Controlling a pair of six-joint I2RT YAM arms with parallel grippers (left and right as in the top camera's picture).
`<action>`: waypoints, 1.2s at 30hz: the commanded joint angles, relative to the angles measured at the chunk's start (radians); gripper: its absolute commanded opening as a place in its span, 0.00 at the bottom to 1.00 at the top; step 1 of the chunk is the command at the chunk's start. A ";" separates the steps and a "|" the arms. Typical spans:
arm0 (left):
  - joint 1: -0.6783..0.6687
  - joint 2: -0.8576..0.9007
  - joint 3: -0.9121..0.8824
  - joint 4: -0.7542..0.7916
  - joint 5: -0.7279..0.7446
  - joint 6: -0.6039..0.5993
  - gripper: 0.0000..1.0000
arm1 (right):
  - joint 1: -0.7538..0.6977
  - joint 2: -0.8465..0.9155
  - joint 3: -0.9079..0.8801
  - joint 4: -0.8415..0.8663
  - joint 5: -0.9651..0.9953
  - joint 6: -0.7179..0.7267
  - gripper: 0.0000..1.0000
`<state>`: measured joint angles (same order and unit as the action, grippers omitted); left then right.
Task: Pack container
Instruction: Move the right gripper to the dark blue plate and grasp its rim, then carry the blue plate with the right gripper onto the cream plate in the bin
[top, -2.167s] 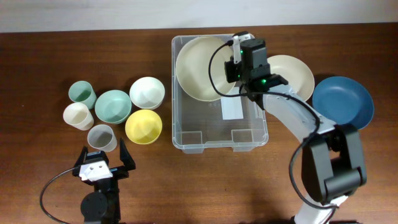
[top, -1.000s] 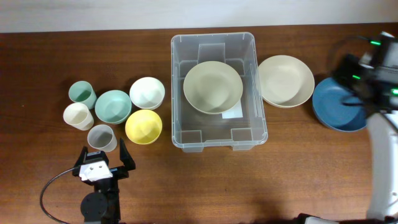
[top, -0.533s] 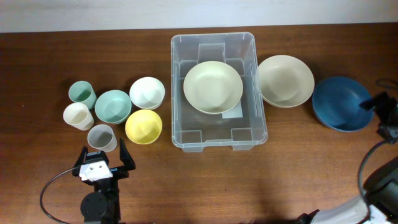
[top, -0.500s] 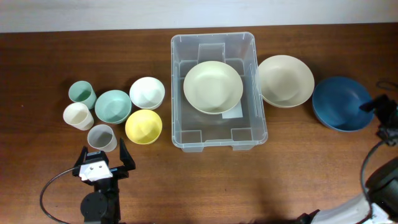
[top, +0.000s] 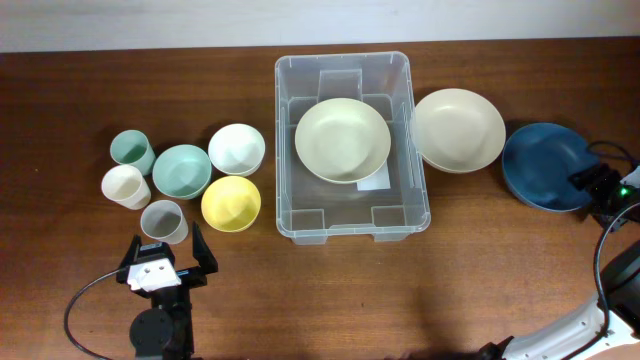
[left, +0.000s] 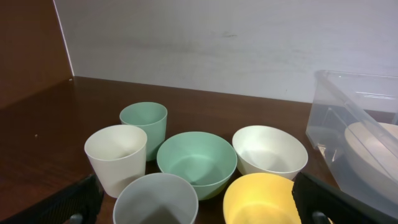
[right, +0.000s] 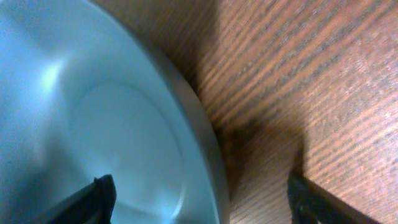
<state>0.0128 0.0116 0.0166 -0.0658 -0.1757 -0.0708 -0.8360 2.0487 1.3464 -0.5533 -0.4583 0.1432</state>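
Observation:
The container (top: 345, 59) is a big clear bin at the table's middle, also seen at the right of the left wrist view (left: 348, 118). A cream plate (top: 342, 139) lies flat inside it. To its right a second cream plate (top: 459, 129) and a dark blue plate (top: 545, 162) rest on the table. My right gripper (top: 591, 186) is low at the blue plate's right edge. Its jaws stand open astride the plate's rim (right: 205, 149), one finger (right: 101, 196) over the plate, the other over the wood. My left gripper (top: 165, 262) is open and empty near the front edge.
Left of the bin stand a mint cup (top: 131, 151), a cream cup (top: 125, 186), a grey cup (top: 163, 221), a mint bowl (top: 181, 171), a white bowl (top: 236, 149) and a yellow bowl (top: 231, 203). A pale wall (left: 217, 43) runs behind the table.
My right arm let go of the cream plate in the bin, swung out to the right and came down at the blue plate's right edge. The left arm has not moved.

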 joint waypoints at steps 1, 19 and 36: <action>0.002 -0.006 -0.008 0.002 -0.004 0.013 0.99 | 0.003 0.023 -0.094 0.066 -0.006 -0.009 0.76; 0.002 -0.006 -0.008 0.002 -0.004 0.013 0.99 | 0.003 0.022 -0.124 0.134 -0.011 -0.008 0.04; 0.002 -0.006 -0.008 0.002 -0.004 0.013 0.99 | 0.054 -0.522 -0.121 0.164 -0.230 -0.003 0.04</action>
<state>0.0128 0.0116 0.0166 -0.0658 -0.1761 -0.0708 -0.8780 1.6314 1.2179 -0.4019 -0.6365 0.1356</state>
